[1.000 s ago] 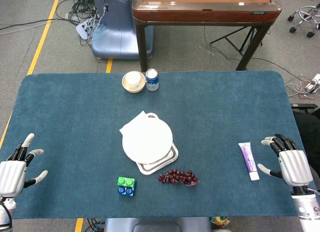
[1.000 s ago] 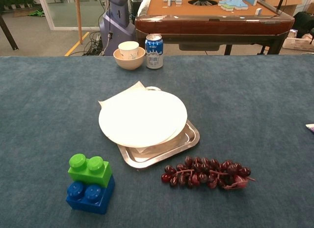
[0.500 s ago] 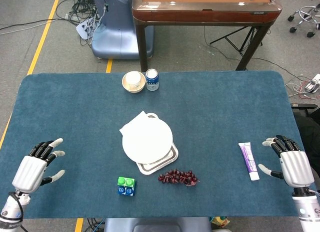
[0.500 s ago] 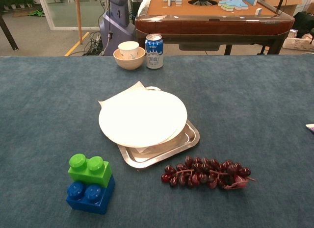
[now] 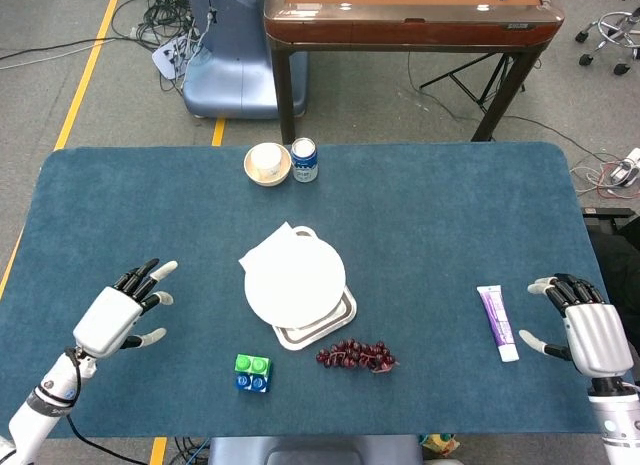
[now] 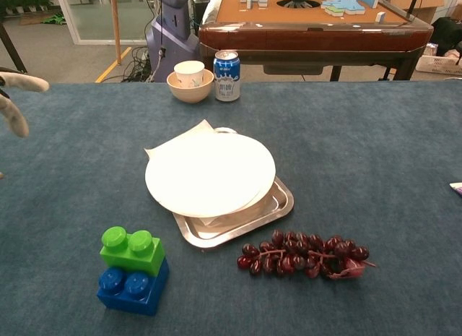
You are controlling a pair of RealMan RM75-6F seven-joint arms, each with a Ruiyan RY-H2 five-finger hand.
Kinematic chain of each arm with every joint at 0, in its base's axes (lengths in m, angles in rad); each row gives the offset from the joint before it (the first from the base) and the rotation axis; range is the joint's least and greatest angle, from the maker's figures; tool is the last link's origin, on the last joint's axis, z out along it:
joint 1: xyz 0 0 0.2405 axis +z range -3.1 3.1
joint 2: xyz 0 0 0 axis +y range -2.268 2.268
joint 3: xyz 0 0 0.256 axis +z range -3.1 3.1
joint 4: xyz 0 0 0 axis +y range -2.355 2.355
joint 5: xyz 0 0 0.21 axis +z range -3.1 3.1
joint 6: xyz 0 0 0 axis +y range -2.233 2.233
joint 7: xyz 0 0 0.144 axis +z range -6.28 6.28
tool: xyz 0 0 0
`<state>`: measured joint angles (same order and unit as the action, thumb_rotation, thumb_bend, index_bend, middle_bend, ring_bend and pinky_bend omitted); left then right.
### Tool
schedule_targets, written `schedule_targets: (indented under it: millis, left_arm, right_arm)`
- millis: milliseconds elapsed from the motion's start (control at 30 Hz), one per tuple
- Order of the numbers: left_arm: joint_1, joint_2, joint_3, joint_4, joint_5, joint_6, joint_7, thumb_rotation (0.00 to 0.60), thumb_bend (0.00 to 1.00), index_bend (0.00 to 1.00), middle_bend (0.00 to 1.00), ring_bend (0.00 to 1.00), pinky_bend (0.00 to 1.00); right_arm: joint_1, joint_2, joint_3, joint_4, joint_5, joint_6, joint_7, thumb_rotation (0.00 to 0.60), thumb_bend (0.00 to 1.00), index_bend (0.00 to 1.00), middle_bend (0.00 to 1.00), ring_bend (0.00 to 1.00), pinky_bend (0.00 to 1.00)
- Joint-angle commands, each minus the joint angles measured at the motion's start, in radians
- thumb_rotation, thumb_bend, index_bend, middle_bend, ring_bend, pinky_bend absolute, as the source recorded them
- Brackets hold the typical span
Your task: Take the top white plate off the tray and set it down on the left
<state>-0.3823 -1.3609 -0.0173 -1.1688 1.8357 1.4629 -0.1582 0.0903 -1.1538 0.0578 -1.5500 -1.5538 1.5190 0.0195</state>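
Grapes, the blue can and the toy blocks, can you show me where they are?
grapes (image 6: 303, 255), chest view, middle of the dark red bunch.
blue can (image 6: 227, 76), chest view, middle of its side.
toy blocks (image 6: 131, 271), chest view, where the green block sits on the blue one.

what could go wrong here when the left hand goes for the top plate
The plate overhangs the tray and lies flat, so the open left hand may struggle to get fingers under its rim and could drag the stack. The paper beneath may lift with it. The blocks sit near the drop area on the left.
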Motion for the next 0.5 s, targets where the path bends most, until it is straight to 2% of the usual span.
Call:
schedule_targets:
  millis: [33, 367, 500]
  left_arm:
    - [-0.028, -0.029, 0.008, 0.034, 0.011, -0.019, -0.009, 0.6, 0.14, 0.44, 0.07, 0.0, 0.17]
    - [-0.098, -0.153, 0.019, 0.245, 0.039, 0.001, -0.04, 0.6, 0.14, 0.52, 0.07, 0.0, 0.17]
    - [-0.117, -0.189, 0.03, 0.308, 0.041, 0.007, -0.062, 0.6, 0.14, 0.51, 0.07, 0.0, 0.17]
  right_arm:
    - [-0.002, 0.002, 0.002, -0.001, -0.001, 0.006, 0.006, 0.6, 0.0, 0.36, 0.34, 0.21, 0.23]
    - [-0.015, 0.018, 0.007, -0.011, 0.004, 0.025, 0.018, 0.6, 0.0, 0.36, 0.34, 0.21, 0.23]
    - [-0.019, 0.025, 0.011, -0.017, 0.014, 0.027, 0.015, 0.6, 0.0, 0.36, 0.34, 0.21, 0.23]
